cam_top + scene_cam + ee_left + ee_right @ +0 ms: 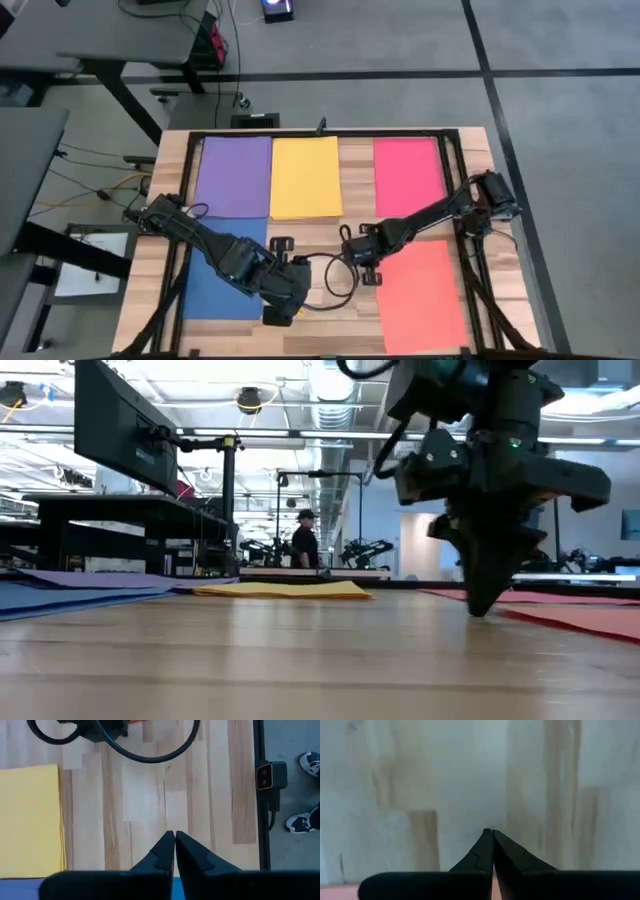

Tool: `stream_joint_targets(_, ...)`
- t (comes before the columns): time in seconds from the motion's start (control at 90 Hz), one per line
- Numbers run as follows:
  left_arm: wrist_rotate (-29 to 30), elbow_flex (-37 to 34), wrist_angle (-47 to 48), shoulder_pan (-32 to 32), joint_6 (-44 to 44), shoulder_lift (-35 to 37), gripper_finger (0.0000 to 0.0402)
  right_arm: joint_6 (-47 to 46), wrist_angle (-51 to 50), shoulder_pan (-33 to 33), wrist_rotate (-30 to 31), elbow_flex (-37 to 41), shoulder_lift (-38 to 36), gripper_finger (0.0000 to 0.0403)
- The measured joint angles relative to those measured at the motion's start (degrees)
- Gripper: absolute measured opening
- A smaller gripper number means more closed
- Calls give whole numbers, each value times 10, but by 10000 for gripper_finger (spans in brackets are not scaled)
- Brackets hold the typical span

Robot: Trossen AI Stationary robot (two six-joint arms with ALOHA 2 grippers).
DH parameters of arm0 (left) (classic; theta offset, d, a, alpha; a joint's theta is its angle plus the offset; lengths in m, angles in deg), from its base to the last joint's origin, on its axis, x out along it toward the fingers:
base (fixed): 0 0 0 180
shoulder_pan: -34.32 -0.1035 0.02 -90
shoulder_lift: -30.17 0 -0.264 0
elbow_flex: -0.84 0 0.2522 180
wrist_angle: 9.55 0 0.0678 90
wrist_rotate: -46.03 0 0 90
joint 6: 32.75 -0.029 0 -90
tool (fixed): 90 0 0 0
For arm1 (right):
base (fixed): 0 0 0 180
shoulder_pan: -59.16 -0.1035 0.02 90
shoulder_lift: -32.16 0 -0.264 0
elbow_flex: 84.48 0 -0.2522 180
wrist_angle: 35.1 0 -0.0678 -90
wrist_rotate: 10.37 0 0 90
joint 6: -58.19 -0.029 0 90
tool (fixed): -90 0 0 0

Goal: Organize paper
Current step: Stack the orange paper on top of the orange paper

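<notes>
Right pincer (pixel 493 833) closed, tips on table (pixel 470 780)

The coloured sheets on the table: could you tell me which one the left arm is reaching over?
The blue sheet, at the near left below the purple sheet; the left arm crosses only it.

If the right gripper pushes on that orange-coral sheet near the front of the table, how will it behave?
The orange-coral sheet lies thin and flat on the bare wooden table, so it would probably slide easily, or buckle instead of moving as one piece. It looks floppy: lifted by one edge it would likely droop. The right gripper, fingers shut, sits at its edge.
</notes>
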Motion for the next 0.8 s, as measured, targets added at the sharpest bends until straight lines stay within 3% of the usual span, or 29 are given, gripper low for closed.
stream_joint_targets(0.256, 11, 0, 0, 0, -6, 0, 0, -36, -67, 2, 0, 1, -2, 0)
stream_joint_targets(0.8, 11, 0, 1, 0, -15, 0, 0, -73, -109, 42, 7, -43, -19, 0)
